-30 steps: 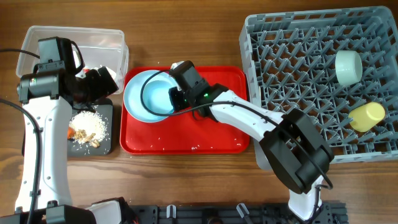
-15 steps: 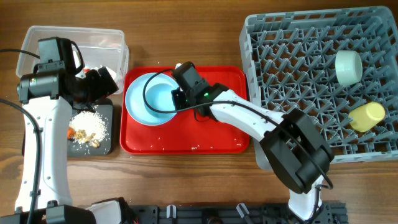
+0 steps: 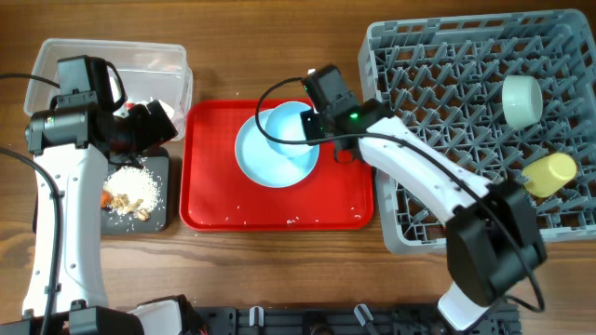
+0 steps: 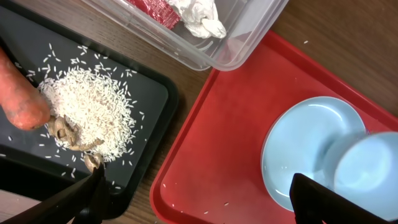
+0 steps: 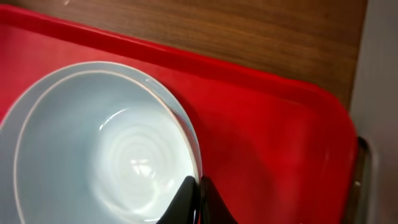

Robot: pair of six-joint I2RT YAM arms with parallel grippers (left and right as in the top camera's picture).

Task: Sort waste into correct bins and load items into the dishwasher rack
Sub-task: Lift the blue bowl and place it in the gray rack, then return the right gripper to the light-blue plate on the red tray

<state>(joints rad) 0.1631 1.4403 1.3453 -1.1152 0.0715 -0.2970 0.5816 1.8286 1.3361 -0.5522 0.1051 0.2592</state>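
My right gripper is shut on the right rim of the light blue bowl. The bowl sits over the light blue plate on the red tray. My left gripper is open and empty, over the black tray's right edge. The black tray holds rice and an orange carrot. The clear tub holds the red wrapper and white tissue. The spoon is out of view.
The red serving tray lies between the bins and the grey dishwasher rack. The rack holds a mint-green bowl and a yellow cup at its right side. A few rice grains lie on the red tray.
My right gripper has moved right toward the rack with the bowl in its grip. The plate has shifted right on the red tray with it. The left arm has not moved.
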